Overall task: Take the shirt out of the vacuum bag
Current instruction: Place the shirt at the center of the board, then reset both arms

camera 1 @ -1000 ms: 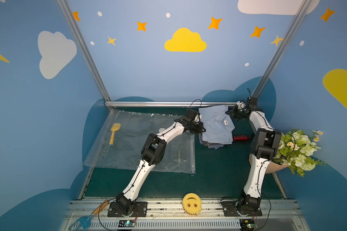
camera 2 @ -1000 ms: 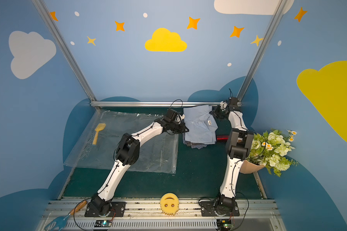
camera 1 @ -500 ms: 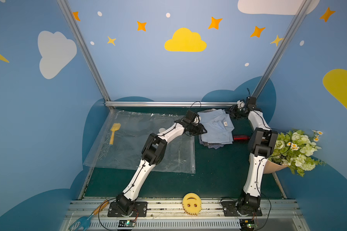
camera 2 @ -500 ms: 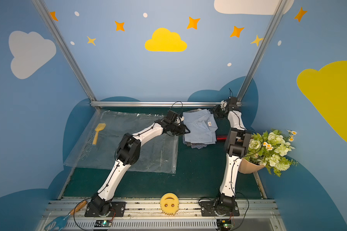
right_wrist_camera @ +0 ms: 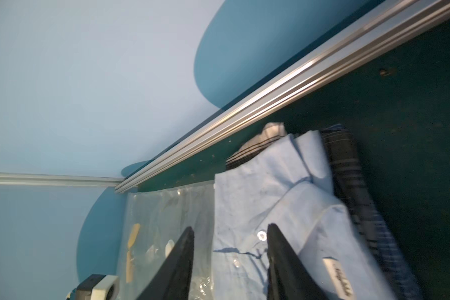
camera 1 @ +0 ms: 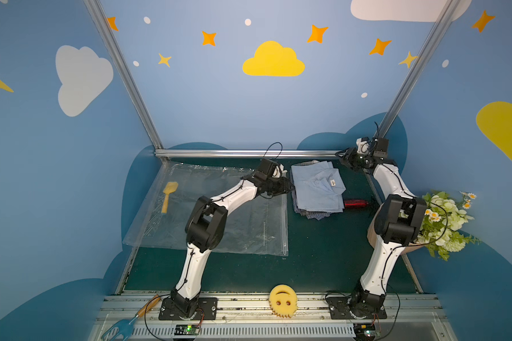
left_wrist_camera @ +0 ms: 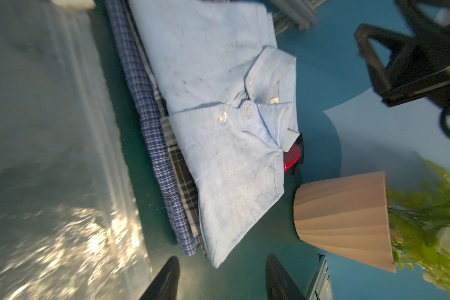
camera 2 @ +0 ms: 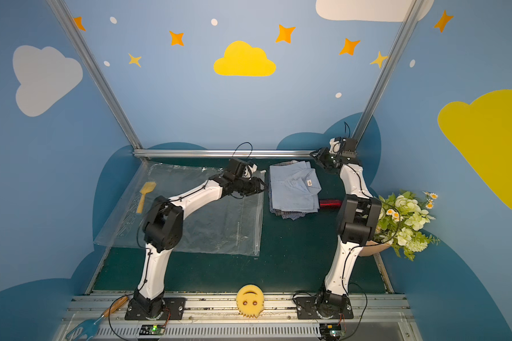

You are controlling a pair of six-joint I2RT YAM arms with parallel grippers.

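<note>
Light: bright, even, from overhead in both top views; wrist views dimmer | Shadows: soft, faint on the green mat (camera 1: 322, 265) | Glare: warm dappled glints on the vacuum bag (left_wrist_camera: 63, 246), left wrist view | Blur: both wrist views smeared, shirt (right_wrist_camera: 257, 207) edges soft | Distortion: frame post (camera 1: 124, 76) leans outward in both top views

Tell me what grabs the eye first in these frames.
A folded light-blue shirt lies on a plaid pile on the green mat at the back, right of the flat clear vacuum bag. The left gripper is at the pile's bag-side edge, the right gripper off its far right corner, both open and empty. A yellow smiley sponge sits on the front rail.
</note>
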